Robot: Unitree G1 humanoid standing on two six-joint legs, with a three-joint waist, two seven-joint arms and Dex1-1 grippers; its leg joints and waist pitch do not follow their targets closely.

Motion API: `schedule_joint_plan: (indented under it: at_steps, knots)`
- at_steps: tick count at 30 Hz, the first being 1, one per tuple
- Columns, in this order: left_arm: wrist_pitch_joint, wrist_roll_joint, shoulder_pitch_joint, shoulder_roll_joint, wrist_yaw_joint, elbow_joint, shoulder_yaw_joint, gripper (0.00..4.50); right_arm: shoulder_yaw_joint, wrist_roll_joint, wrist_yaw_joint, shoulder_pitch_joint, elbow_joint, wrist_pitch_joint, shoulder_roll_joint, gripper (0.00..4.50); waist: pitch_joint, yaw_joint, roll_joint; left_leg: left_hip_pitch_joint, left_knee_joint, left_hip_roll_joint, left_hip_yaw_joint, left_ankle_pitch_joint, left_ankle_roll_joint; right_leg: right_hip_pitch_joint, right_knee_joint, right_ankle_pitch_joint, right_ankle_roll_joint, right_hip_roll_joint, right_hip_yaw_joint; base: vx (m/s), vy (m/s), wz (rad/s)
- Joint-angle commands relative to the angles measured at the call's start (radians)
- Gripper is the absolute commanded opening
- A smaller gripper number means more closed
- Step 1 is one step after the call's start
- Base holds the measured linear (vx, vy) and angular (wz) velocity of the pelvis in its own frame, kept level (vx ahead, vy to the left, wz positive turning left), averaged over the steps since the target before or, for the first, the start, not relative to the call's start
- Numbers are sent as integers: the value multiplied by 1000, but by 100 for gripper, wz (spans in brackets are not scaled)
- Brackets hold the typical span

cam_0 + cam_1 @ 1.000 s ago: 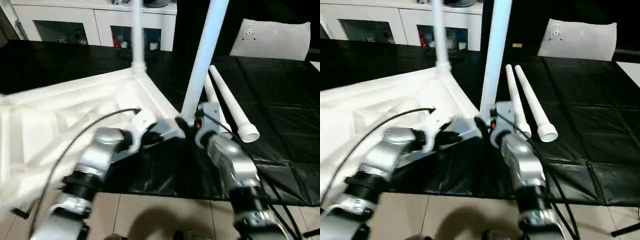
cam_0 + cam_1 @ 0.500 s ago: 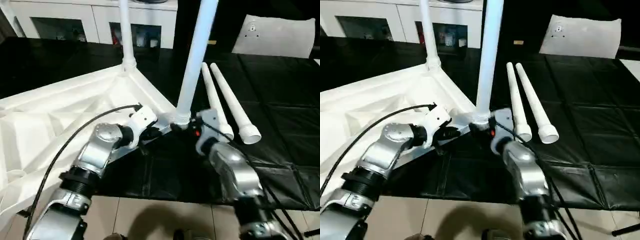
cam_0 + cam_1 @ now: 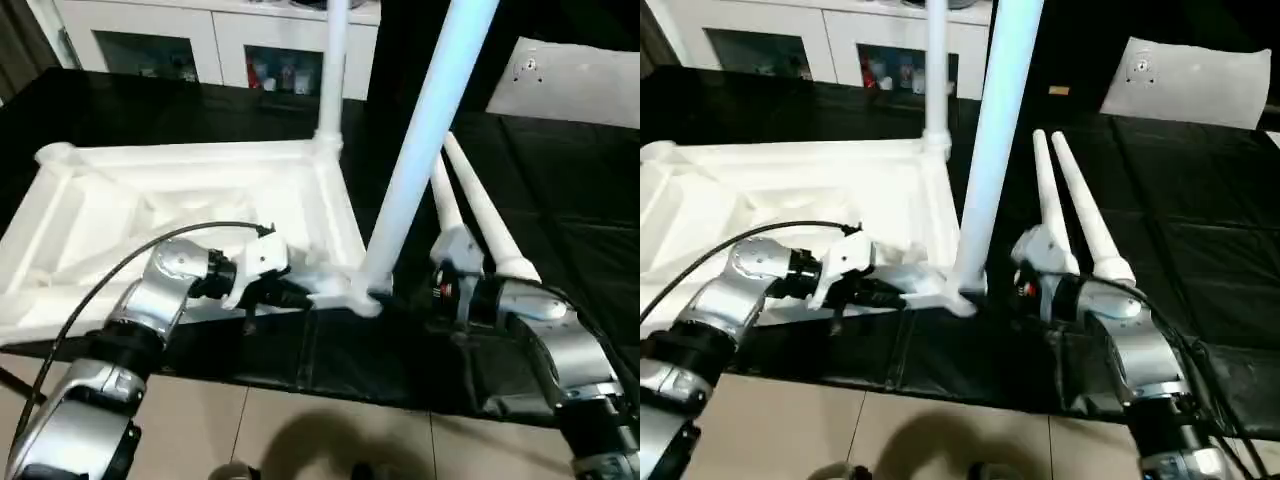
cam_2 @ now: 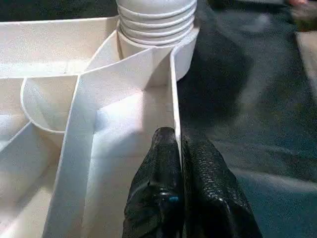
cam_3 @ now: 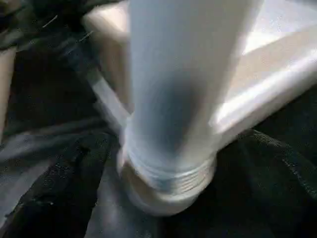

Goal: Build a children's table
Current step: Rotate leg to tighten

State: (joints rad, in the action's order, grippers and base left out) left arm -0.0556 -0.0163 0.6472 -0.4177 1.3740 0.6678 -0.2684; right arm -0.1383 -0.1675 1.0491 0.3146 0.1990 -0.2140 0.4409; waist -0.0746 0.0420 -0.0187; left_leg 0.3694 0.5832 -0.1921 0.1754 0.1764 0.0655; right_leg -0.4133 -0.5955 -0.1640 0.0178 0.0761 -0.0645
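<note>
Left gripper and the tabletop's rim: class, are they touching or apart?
Touching. In the left wrist view, the left gripper is shut on the thin raised rim of the tabletop, one black finger pressed against each side.

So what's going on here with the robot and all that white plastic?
The robot is putting together a white children's table. The tabletop lies upside down on a black mat. Two legs already stand in corner sockets: a far leg and a near leg. The left gripper is pinched shut on the tabletop's rim near that near leg. The right gripper sits beside the same leg, not gripping it. Two spare legs lie on the mat.
</note>
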Motion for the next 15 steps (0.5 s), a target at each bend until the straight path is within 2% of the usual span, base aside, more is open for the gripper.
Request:
schedule_joint_plan:
  at_steps: [1, 5, 10, 11, 15]
  knots:
    - [-42, 20, 34, 6, 101, 6, -33, 0, -37, -11, 88, 16, -13, 3, 18, 442, 72, 3, 0, -10, -62, -36, -2, 190, -75, 59, 63, -194, 234, 60, 46, 0, 0, 0]
    - [-73, 22, 52, 8, 151, 38, -43, 0, -72, -1, 130, 36, 16, 21, 26, 404, 70, 14, 0, -13, -62, -40, 0, 198, -72, 56, 63, -201, 244, 62, 46, 0, 0, 0]
    - [-121, 17, 78, 13, 202, 75, -61, 0, -90, 13, 154, 75, 77, 43, 24, 361, 67, 20, -2, -13, -64, -39, -1, 217, -54, 55, 64, -234, 237, 64, 46, 0, 0, 0]
    - [-121, 17, 78, 13, 202, 75, -61, 0, -90, 13, 154, 75, 77, 43, 24, 361, 68, 21, -2, -13, -64, -39, -1, 215, -55, 56, 64, -234, 236, 64, 46, 0, 0, 0]
    - [-139, 19, 87, 17, 229, 97, -66, 0, -98, 0, 189, 84, 80, 33, 28, 313, 68, 23, -3, -11, -63, -39, -1, 195, -64, 57, 61, -208, 239, 63, 45, 0, 0, 0]
